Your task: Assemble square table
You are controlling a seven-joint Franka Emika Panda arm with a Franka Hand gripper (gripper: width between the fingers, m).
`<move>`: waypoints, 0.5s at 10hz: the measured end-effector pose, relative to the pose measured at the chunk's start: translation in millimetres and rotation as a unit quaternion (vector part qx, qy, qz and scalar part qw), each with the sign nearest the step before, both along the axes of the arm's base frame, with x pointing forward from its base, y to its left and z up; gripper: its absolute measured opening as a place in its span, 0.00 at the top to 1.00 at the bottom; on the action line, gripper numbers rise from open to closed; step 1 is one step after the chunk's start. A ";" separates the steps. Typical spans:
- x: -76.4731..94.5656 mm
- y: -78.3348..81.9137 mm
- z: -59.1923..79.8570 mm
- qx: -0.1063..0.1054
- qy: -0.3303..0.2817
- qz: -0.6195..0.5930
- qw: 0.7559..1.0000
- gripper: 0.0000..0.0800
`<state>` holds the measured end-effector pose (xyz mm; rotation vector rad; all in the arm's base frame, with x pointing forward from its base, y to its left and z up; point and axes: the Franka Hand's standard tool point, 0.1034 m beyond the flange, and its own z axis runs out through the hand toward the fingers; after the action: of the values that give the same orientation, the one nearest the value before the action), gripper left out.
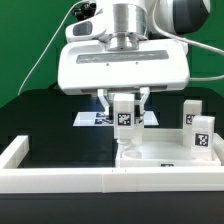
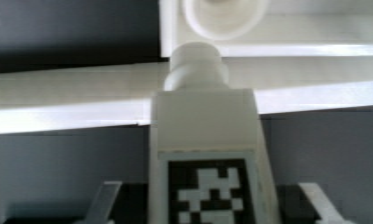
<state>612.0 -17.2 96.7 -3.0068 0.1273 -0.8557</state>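
Observation:
My gripper [image 1: 124, 107] is shut on a white table leg [image 1: 124, 126], which hangs upright with its black-and-white tag facing the camera. The leg's lower end is just above the near-left corner of the square table top [image 1: 168, 156], a white slab with raised edges. In the wrist view the leg [image 2: 204, 120] runs out from between my fingers [image 2: 114, 203], and its round peg end points at a round corner socket [image 2: 224, 14] of the slab [image 2: 325, 60]. Two more tagged legs [image 1: 198, 131] stand on the slab at the exterior view's right.
A long low white border wall [image 1: 60, 178] runs along the front and up the exterior view's left side. The marker board [image 1: 88, 118] lies flat on the black table behind the gripper. A green backdrop closes the rear.

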 end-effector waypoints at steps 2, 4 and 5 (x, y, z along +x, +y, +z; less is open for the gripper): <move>-0.4 -1.3 -0.8 0.000 0.000 -0.001 1.000 0.64; -1.6 -1.2 -1.2 -0.002 -0.002 -0.002 1.000 0.64; -9.5 1.5 -5.2 -0.009 -0.006 -0.002 1.000 0.64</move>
<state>602.4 -15.8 91.5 -3.0185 0.1270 -0.8792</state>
